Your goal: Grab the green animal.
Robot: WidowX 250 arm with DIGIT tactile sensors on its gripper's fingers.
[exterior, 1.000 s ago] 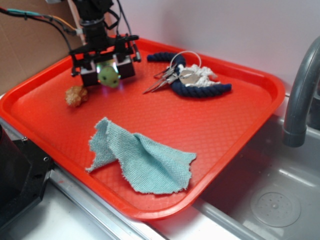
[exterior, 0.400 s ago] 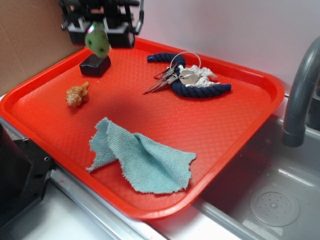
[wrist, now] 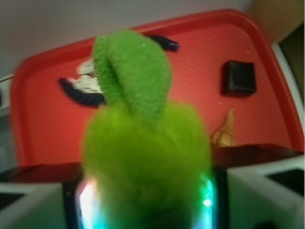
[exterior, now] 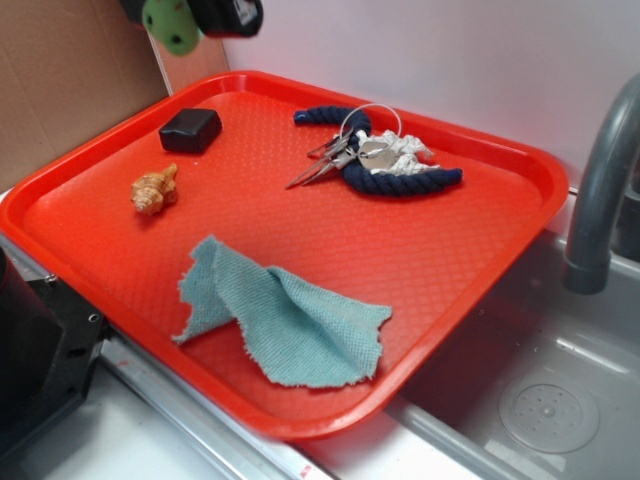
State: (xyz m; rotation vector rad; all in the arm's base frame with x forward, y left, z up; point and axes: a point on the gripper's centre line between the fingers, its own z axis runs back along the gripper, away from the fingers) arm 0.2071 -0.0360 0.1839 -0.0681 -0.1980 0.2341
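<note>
The pincer (exterior: pixel 195 15) holds the green animal (exterior: pixel 168 24) at the upper left of the frame, high above the red tray (exterior: pixel 520 190). The toy sits between its jaws, ear (wrist: pixel 131 71) pointing away.

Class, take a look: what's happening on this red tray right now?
The robot's tool is shut on the green animal, holding it high above the far left corner of the red tray. Left lying on the tray are a black block, a tan seashell, a teal cloth and a navy rope with keys.
</note>
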